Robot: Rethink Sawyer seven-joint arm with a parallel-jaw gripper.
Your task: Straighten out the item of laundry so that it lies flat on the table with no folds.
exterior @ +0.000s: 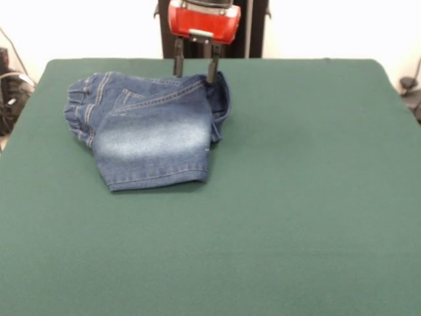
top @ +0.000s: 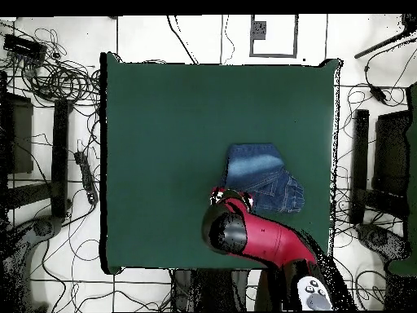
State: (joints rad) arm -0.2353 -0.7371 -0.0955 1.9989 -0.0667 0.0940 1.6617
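The blue denim jeans (exterior: 154, 131) lie folded in a compact bundle on the far left part of the green table (exterior: 296, 197). The gathered waistband is at the left and a faded whitish patch is on top. A doubled layer sticks out at the right edge. My gripper (exterior: 195, 71) hangs from the red arm head over the jeans' far edge. It is open, with its fingertips (exterior: 212, 72) well above the denim and nothing between them. In the overhead view the jeans (top: 261, 171) lie just beyond the red arm (top: 252, 232), which covers the gripper.
Broad green cloth (top: 163, 147) stretches on all sides of the jeans, most of it towards the front-view camera and to the right in the front view. The black pedestal (exterior: 256, 29) stands behind the table's far edge. Cables (top: 57, 81) and stands lie on the floor around the table.
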